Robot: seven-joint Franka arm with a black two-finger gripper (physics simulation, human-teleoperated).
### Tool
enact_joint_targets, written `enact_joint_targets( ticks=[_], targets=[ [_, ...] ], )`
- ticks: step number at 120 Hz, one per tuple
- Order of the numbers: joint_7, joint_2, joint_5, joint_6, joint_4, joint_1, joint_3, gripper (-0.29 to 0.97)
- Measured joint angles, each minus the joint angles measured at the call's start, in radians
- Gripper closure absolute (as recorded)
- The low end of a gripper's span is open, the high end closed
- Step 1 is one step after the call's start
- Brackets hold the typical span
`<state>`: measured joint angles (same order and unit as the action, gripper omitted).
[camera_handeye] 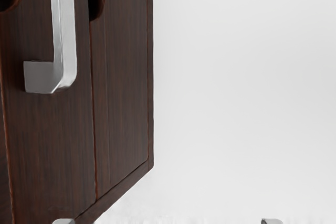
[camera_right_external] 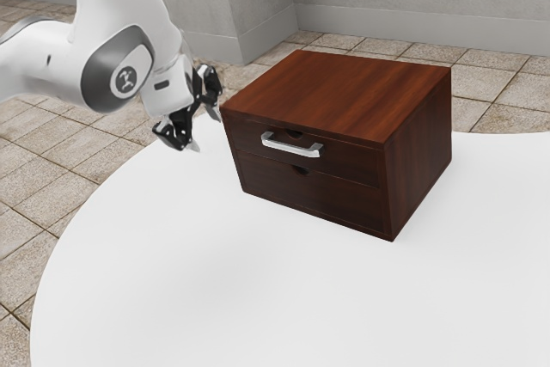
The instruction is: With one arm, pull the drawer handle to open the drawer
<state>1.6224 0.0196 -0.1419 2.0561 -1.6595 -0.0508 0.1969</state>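
Exterior view — gripper (camera_right_external: 191,131) spread wide, near handle (camera_right_external: 292,145).

One dark brown wooden cabinet (camera_right_external: 339,92), box shape, stands upright on white table (camera_right_external: 215,298). Its top drawer (camera_right_external: 354,161), same brown wood, shut, front flat with cabinet front. Shiny silver metal bar handle (camera_right_external: 292,144) lies sideways across drawer front, about midway along it. Small dark half-round notch just above handle.
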Motion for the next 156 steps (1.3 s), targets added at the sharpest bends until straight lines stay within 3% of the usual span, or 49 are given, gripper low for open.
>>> enact_joint_targets(
  ticks=[21,44,98,156],
  targets=[
    [0.002,0.061,0.010,0.003,0.072,0.108,0.008,0.24],
    [0.000,0.094,0.016,0.003,0.087,-0.013,0.008,0.24],
    [-0.008,0.142,0.020,0.018,0.086,-0.032,0.004,0.24],
    [-0.012,0.176,0.024,0.045,0.110,-0.024,-0.060,0.30]
  ],
)
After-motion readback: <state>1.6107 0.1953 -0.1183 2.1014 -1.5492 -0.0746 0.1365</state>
